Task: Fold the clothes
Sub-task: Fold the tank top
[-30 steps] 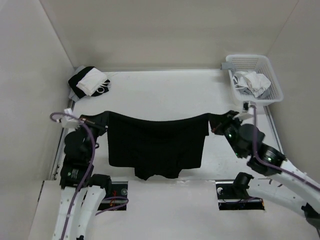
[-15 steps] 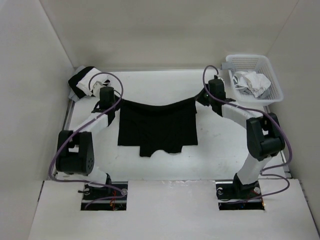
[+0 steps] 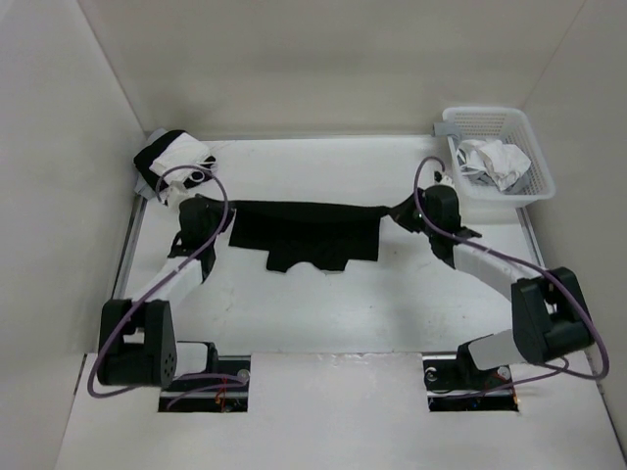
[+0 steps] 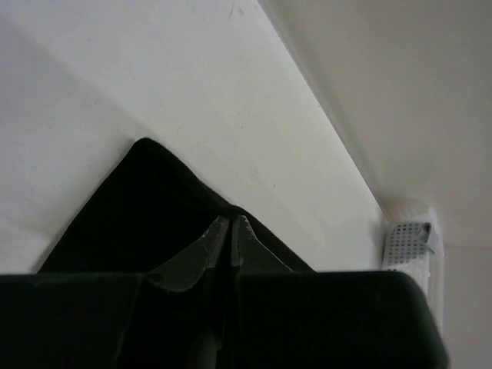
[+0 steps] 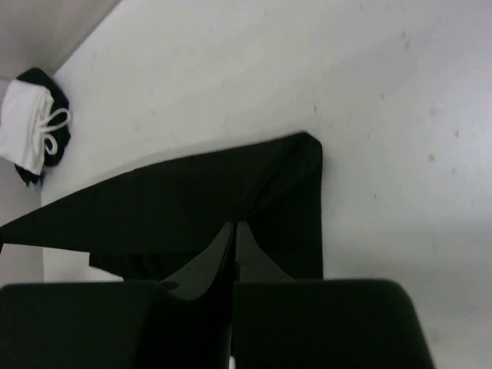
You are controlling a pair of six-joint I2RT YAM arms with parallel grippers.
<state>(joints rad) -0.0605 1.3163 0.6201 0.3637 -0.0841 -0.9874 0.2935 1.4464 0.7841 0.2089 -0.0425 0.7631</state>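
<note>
Down comes our black top from where it hung a moment ago. Now its top edge is still held up over the bench between us, left claw and right claw each pinched tight on a corner.

White surface, faint specks. Plain off-white walls enclose it at back, left, right. Raised white panel at near edge, two dark cutouts. Soft even light, weak shadows.

Overhead from behind; both wrist views close above the clothes
</note>
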